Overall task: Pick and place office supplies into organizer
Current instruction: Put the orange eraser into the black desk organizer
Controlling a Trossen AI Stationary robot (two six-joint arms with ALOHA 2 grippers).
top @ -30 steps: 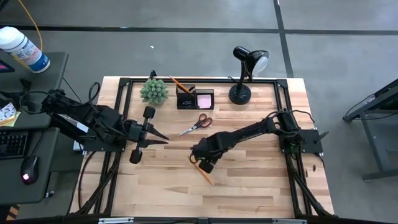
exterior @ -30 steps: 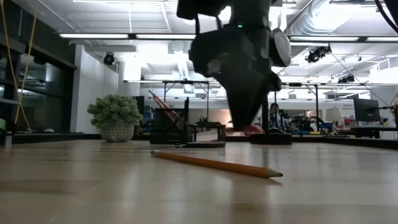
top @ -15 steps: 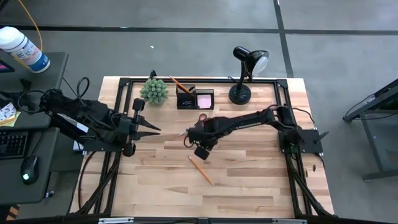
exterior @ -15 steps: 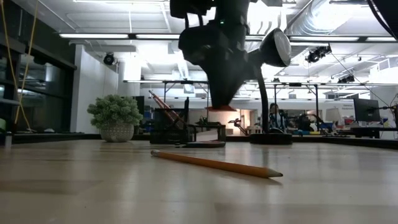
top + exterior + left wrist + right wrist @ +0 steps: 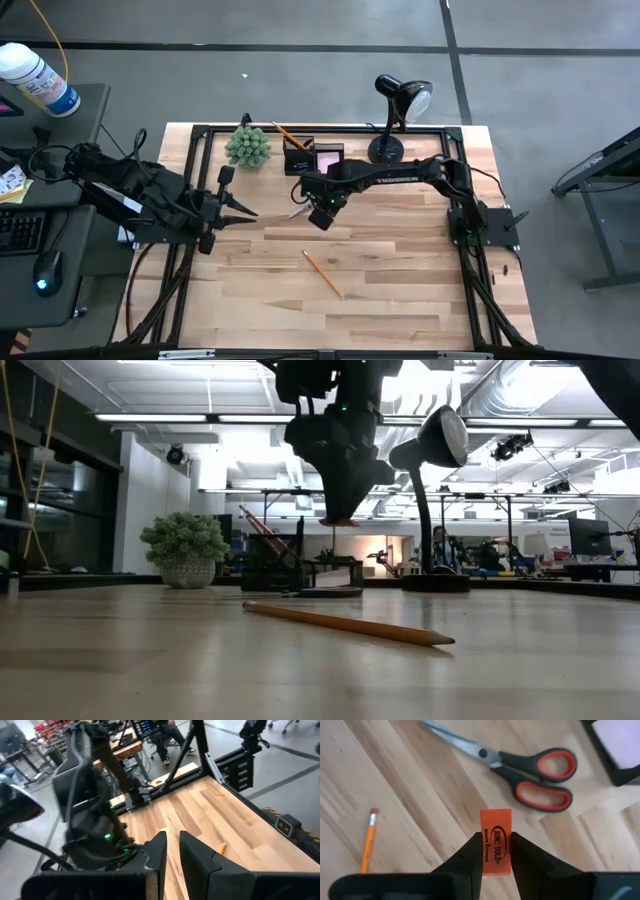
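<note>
While the right gripper [image 5: 495, 851] hangs above the table [image 5: 400, 290] close to the organizer [image 5: 312, 158], its fingers are pinched on an orange eraser [image 5: 495, 841], jaws only as wide as the eraser's thickness. In the low view the eraser [image 5: 341, 520] sits well clear of the wood, roughly over the scissors [image 5: 520, 770].

Done so far, as far as shows: a pencil [image 5: 288, 134] stands slanted in the organizer's taller slot, and the pink pad [image 5: 329, 159] lies in the compartment next to it.

Still out: the scissors, on the table just in front of the organizer and partly under the arm in the high view; and a second pencil [image 5: 323, 273] lying loose mid-table, well apart from everything. No pens or clip visible, so can't say where they are.

Left gripper [image 5: 240, 213] waits at the table's left side, fingers nearly together with a thin gap, holding nothing.

Judgement: about halfway. Eraser drop is the step in hand; scissors and loose pencil remain. Scissors likely the awkward one, being flat on the wood.
</note>
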